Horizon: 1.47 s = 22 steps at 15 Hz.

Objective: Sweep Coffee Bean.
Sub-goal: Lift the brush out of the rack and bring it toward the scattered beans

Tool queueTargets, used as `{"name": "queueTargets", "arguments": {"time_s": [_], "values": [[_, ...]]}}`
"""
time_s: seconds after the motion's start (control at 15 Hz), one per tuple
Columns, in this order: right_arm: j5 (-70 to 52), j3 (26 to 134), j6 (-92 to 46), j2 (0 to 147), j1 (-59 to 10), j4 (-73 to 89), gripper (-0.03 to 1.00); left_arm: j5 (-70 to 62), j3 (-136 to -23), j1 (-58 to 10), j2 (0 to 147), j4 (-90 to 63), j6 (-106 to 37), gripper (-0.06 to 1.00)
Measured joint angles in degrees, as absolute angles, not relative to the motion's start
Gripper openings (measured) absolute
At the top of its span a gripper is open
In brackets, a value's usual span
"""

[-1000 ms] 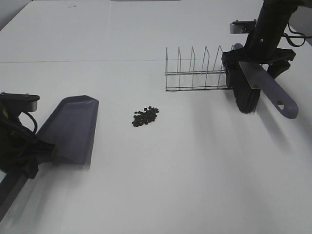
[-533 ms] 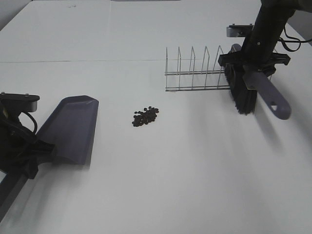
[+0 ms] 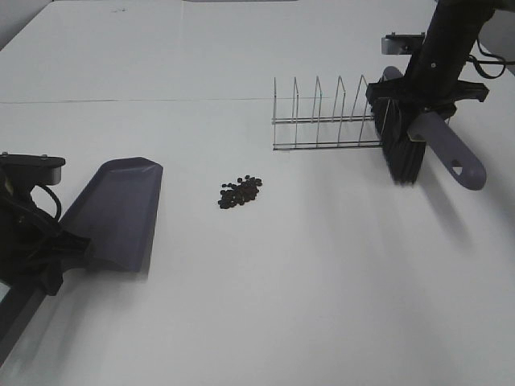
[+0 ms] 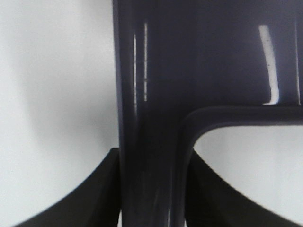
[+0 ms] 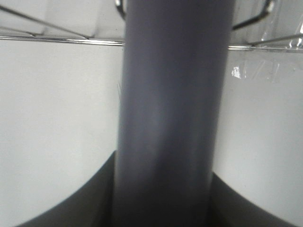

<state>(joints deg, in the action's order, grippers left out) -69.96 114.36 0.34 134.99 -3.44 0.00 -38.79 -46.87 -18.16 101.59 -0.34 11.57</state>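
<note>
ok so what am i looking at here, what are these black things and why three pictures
It is a robot with two arms, each ending in a gripping tool. One picture comes from a camera mounted high above the white table; the other two are close-ups from cameras on each wrist. The left tool is shut on a dark dustpan. The right tool is shut on a brush beside a wire rack. Between them lies a small pile of coffee beans, not yet swept.
</note>
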Motion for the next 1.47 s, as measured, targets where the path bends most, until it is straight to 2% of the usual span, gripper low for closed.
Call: {"name": "queueTargets", "arguments": {"time_s": [0.4,0.6,0.93,1.2,1.47], "values": [[-70.02,97.35,1.32,113.9,-4.41,2.23,0.3,-38.1,-46.87,-18.16,101.59,-0.34,12.03,0.33],[-70.36,93.33,2.75,106.57,-8.94,-0.86,0.3,-35.92,-46.87,-20.63,101.59,0.0,12.61,0.33],[-70.59,92.99,7.28,107.95,-18.51,-9.97,0.3,-35.01,-50.94,-22.46,105.2,0.0,14.38,0.33],[-70.59,92.99,11.52,116.65,-24.29,-15.18,0.3,-37.53,-57.64,-24.01,111.73,3.78,14.27,0.33],[-70.47,92.99,14.55,121.93,-24.52,-17.19,0.3,-37.82,-58.5,-26.24,113.67,6.42,15.58,0.33]]}}
